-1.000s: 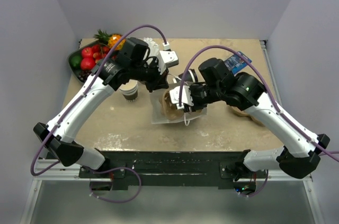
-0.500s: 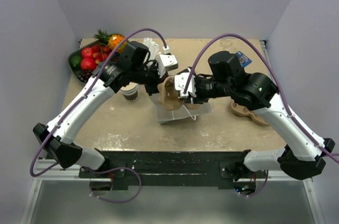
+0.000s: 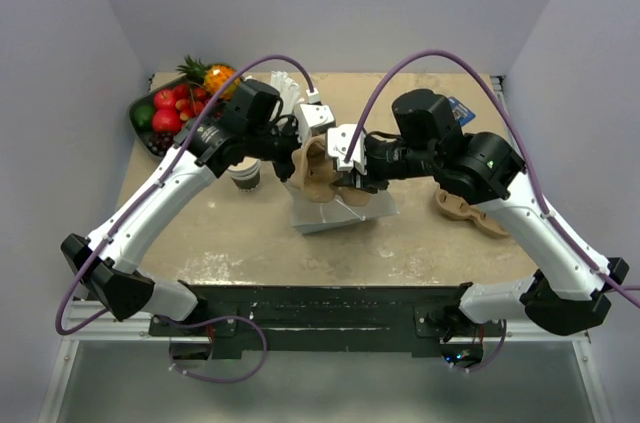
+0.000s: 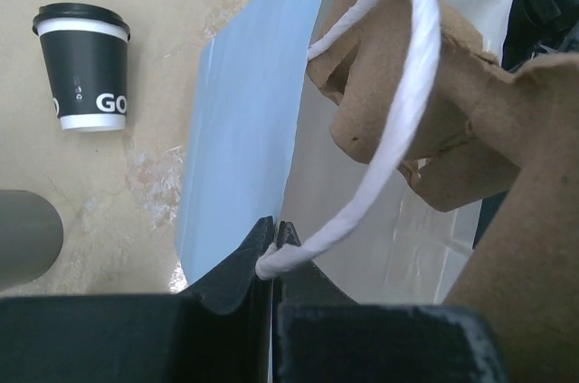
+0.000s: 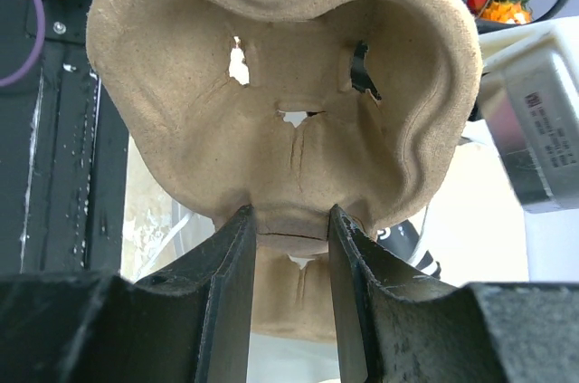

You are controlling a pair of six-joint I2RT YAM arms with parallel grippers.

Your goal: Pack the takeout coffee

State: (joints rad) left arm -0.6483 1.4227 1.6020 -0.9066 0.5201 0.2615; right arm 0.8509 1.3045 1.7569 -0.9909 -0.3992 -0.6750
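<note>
The takeout coffee [image 4: 82, 67], a dark cup with white markings and a black lid, stands upright on the table behind the bag; my right gripper hides it in the top view [image 3: 245, 175]. My left gripper [image 4: 273, 240] is shut on the white paper bag [image 4: 242, 129] at the root of its white cord handle [image 4: 401, 120], holding the mouth open; in the top view my left gripper [image 3: 295, 151] is at the bag [image 3: 335, 213]. My right gripper [image 5: 288, 220] is shut on a brown pulp cup carrier [image 5: 289, 84], held on edge at the bag's mouth [image 3: 318, 171].
A bowl of fruit [image 3: 163, 113] sits at the back left corner. A second pulp carrier [image 3: 470, 211] lies on the right of the table, and a blue packet [image 3: 460, 109] behind it. A pale-topped cup [image 4: 23, 247] stands left of the bag.
My right gripper has raised the pulp carrier at the bag's mouth. The bag is about where it was. The coffee has not moved.
</note>
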